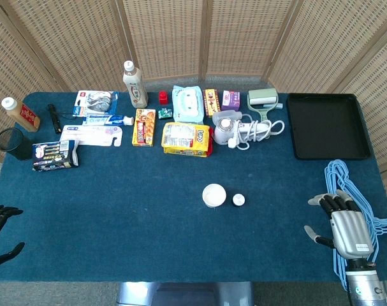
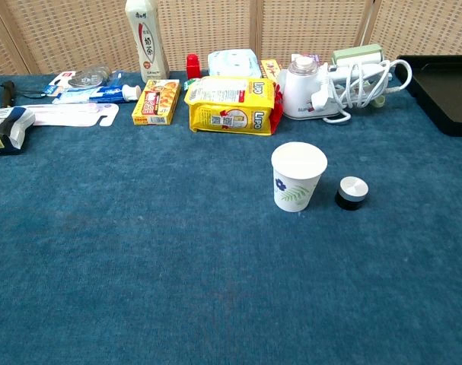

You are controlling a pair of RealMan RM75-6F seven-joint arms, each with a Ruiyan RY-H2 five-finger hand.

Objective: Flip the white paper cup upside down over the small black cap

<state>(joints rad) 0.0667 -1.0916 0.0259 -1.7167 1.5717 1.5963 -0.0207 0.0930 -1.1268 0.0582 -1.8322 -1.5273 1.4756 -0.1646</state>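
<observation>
The blue cloth surface (image 1: 148, 210) carries everything. The right hand (image 1: 346, 226) hovers over it with fingers apart, empty. Well to its left the white paper cup with a leaf print (image 2: 298, 176) stands upright, the small black cap with a silver top (image 2: 352, 193) just beside it, nearer the hand. No grasp is started; next the hand must reach and grip the cup's wall

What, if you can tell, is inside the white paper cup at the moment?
The white paper cup stands upright, mouth up; only white interior shows. The small black cap sits beside it on the table, uncovered.
</observation>
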